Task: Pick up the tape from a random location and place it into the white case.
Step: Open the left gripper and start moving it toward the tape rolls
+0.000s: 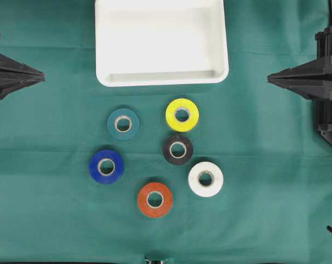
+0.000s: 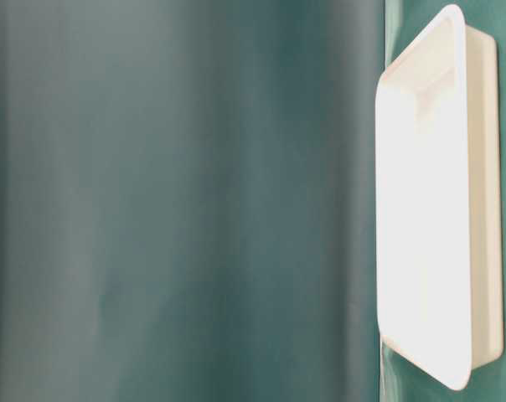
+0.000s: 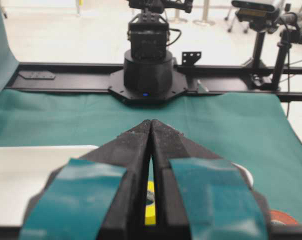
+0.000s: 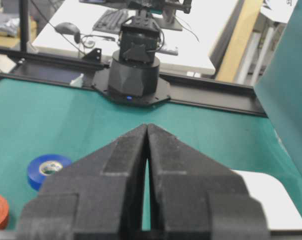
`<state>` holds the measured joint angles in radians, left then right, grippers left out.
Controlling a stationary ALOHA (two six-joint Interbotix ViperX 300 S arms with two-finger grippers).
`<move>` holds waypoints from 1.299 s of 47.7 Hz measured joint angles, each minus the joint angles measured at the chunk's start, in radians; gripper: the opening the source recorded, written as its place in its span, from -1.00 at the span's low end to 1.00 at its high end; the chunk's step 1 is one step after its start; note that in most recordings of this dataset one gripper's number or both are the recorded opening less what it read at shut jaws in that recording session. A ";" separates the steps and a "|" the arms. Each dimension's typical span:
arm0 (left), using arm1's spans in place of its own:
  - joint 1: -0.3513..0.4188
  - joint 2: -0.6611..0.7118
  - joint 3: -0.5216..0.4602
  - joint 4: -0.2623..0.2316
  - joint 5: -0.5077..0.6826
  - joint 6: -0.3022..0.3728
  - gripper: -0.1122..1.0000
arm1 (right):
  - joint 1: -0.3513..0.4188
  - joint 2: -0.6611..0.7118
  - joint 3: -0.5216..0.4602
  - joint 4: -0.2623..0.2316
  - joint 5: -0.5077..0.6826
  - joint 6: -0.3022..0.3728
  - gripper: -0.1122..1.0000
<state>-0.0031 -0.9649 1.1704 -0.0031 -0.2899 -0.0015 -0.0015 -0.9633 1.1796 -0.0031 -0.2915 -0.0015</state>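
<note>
Closed jaws fill both wrist views — the left gripper (image 3: 151,125) and the right gripper (image 4: 147,129) each have fingertips pressed together, holding nothing. Both sit at the table's edges, well apart from the tape. Six rolls lie on the green cloth (image 1: 50,220): teal (image 1: 123,124), yellow (image 1: 182,114), black (image 1: 177,149), blue (image 1: 106,166), white (image 1: 205,178), orange (image 1: 154,199). Beyond them sits the case (image 1: 161,78) — nearest the yellow and teal rolls.
</note>
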 measured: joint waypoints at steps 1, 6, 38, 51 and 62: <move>0.000 0.000 0.000 0.002 0.005 0.002 -0.77 | 0.000 0.000 0.000 0.000 0.000 0.000 -0.80; 0.000 -0.003 -0.003 0.000 0.060 0.005 -0.77 | -0.002 0.000 -0.005 0.000 0.035 -0.005 -0.80; 0.000 -0.002 -0.003 0.000 0.075 -0.003 0.33 | -0.002 0.002 -0.037 0.000 0.156 0.014 -0.44; 0.000 -0.002 -0.003 -0.002 0.084 -0.002 1.00 | -0.005 0.014 -0.051 0.000 0.202 0.034 0.83; 0.000 0.000 -0.003 -0.002 0.086 -0.002 1.00 | -0.006 0.028 -0.066 0.000 0.227 0.038 0.85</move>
<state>-0.0031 -0.9649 1.1674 -0.0046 -0.2040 -0.0031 -0.0077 -0.9357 1.1137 -0.0031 -0.0644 0.0368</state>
